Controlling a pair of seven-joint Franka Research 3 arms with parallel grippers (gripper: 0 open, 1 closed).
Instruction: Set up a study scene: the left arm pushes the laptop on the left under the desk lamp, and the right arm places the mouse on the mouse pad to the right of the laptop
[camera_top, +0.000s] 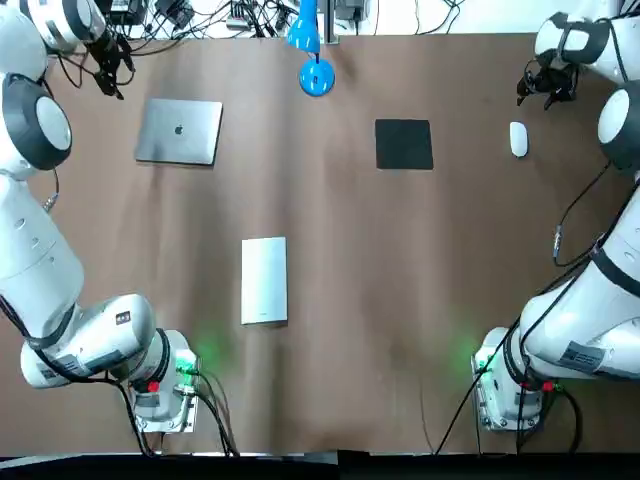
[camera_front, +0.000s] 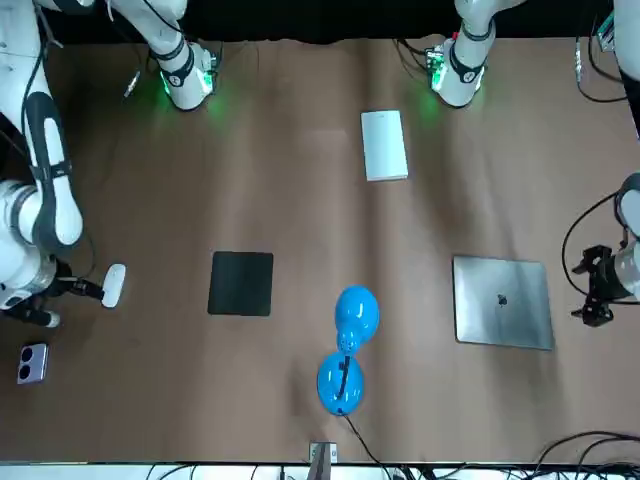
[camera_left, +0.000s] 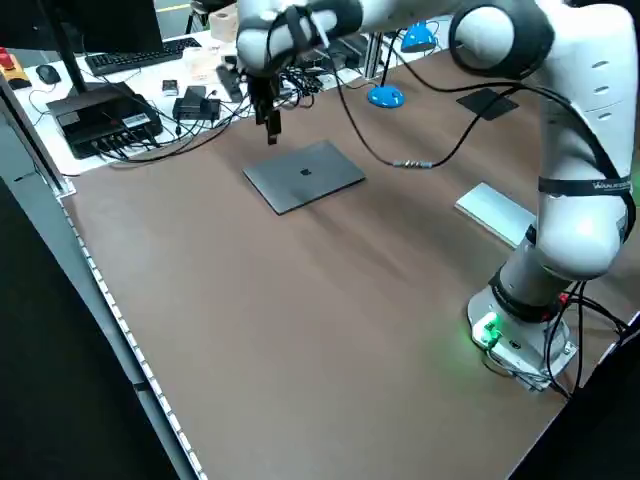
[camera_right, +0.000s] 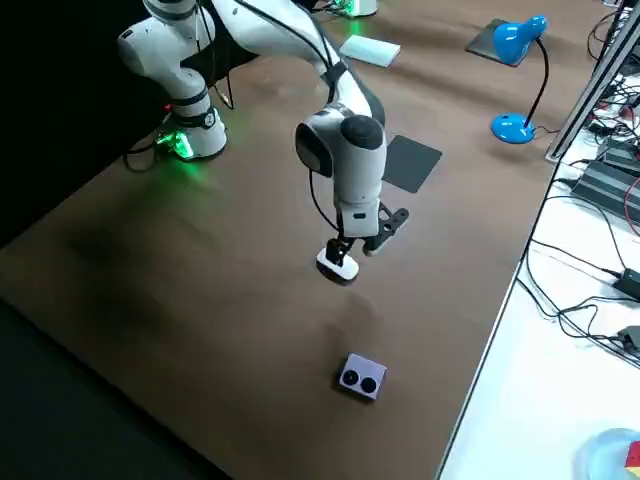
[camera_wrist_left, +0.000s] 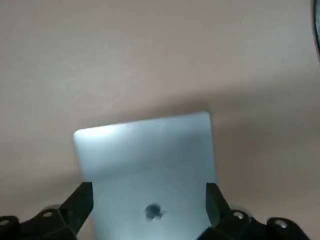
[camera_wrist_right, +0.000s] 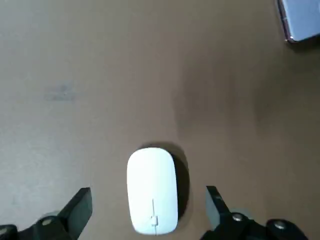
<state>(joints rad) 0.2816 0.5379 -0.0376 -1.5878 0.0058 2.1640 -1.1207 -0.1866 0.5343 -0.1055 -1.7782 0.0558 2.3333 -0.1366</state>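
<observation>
Fingers (camera_wrist_left: 82, 200) of the left tool (camera_wrist_left: 148, 190) stand spread wide, released and grasping nothing. This tool hovers near the far left corner of the brown counter (camera_top: 400, 300). Just beneath and beside it lies the slim silver closed laptop (camera_top: 180, 131), flat on the counter and near the far edge, well apart from the lamp.

At the middle of the far edge stands the bright blue desk lamp (camera_top: 316, 76) on its round base, its shade leaning out over the counter. Nearer the robot's edge, around the middle, a flat white rectangular box (camera_top: 264, 280) lies alone.

To the right of the lamp sits the square black mouse pad (camera_top: 404, 143), bare. Further right, close to the right edge, the oval white mouse (camera_top: 518, 138) rests on the bare counter. The right tool (camera_wrist_right: 147, 192) hangs over it with its fingers parted wider than the mouse, released. By the far right corner lies a small lilac block with two round lenses (camera_front: 32, 363).
</observation>
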